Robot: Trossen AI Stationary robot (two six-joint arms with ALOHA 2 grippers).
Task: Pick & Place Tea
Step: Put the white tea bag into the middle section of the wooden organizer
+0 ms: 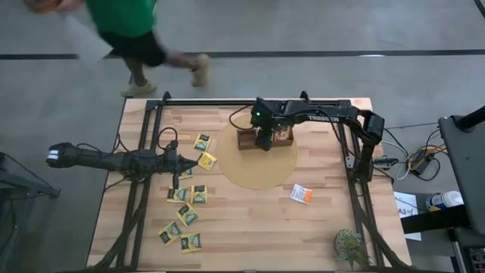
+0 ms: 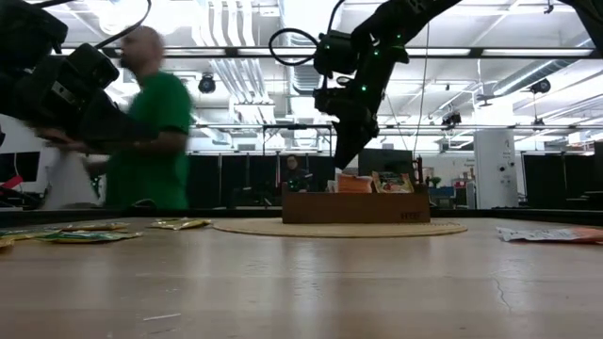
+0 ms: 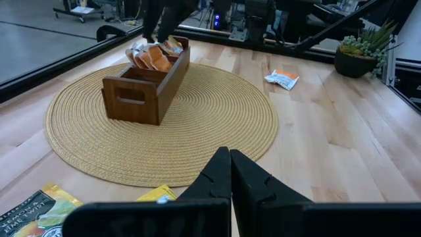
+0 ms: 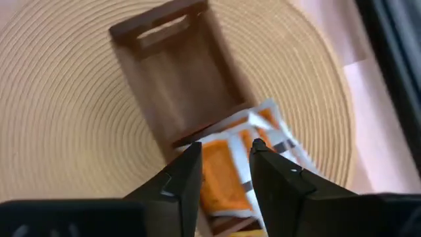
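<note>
Here, along the near left of the pale wooden bench (image 1: 250, 227), small flat yellow-green tea packets with dark marks (image 1: 182, 214) lie scattered in a loose group, two nearest the front edge and others a little farther in. At the near right corner stands a small green potted plant (image 1: 351, 246). Farther in on the right, a single white and orange tea packet (image 1: 301, 194) lies flat on the bare wood, well apart from the others and just outside the round woven straw mat (image 1: 258, 171). On the left side the left gripper (image 1: 187, 161) hangs low over the yellow-green packets, its jaws pressed together with nothing between them, and one yellow packet (image 1: 206, 160) lies just beside its tip at the mat's edge. Another yellow-green packet (image 1: 201, 142) rests a little farther back on the wood. On the far half of the mat sits the brown wooden tray with handle cut-outs (image 1: 246, 141), and orange and white tea packets (image 4: 230, 164) stand on edge in one end compartment, while the compartment next to it shows bare wood. The right gripper (image 1: 264, 142) hovers directly above the tray, pointing down, its jaws slightly spread and holding nothing, with the orange packets below them. Beyond the far edge of the bench, a person in a green shirt and dark shorts (image 1: 132, 30) is on the grey floor.
</note>
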